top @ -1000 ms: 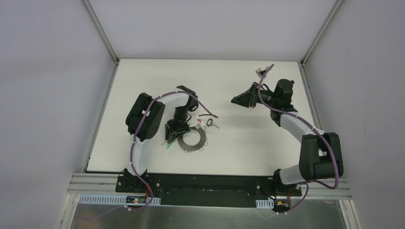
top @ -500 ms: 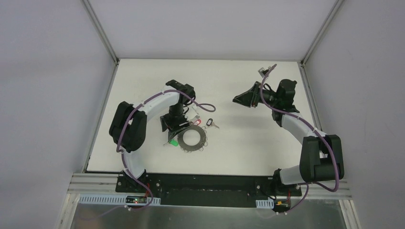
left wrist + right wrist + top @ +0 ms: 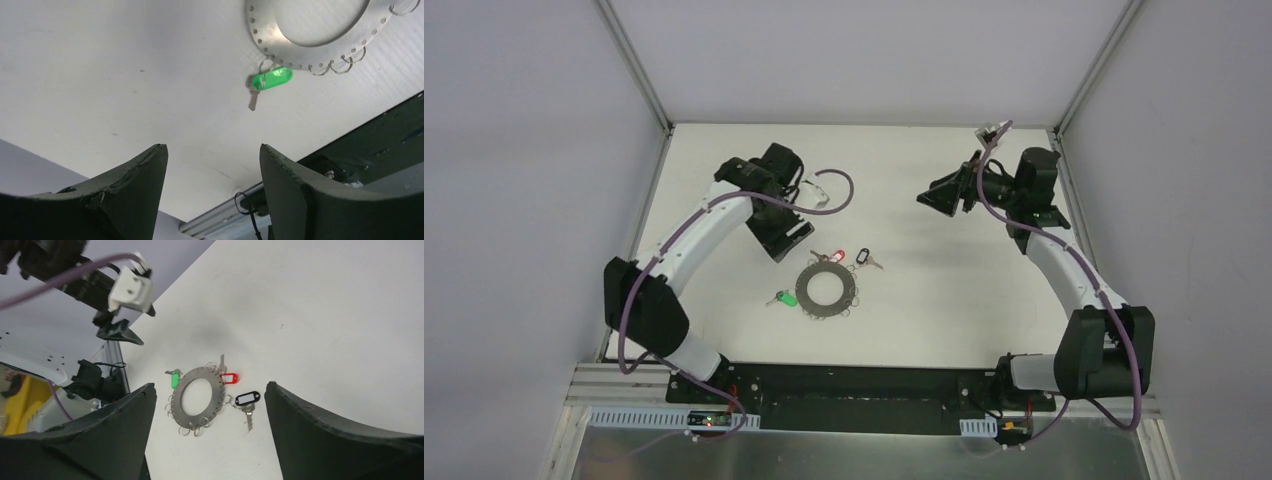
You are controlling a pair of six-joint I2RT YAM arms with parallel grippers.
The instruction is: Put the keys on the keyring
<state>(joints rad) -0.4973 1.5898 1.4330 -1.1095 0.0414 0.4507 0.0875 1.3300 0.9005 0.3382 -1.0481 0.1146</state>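
The keyring lies flat on the white table; it also shows in the right wrist view and the left wrist view. The green key hangs from a wire loop at its left rim. The red key and the black key lie at its far rim, the black one on a loop. My left gripper is open and empty, above the table behind and left of the ring. My right gripper is open and empty, raised at the far right.
The black mounting rail runs along the near table edge and shows at the right in the left wrist view. Grey walls enclose the table on three sides. The left arm's purple cable loops over the table behind the ring.
My left gripper has risen off the ring's left rim and pulled back, leaving the green key by the ring. The right gripper has drifted slightly back.
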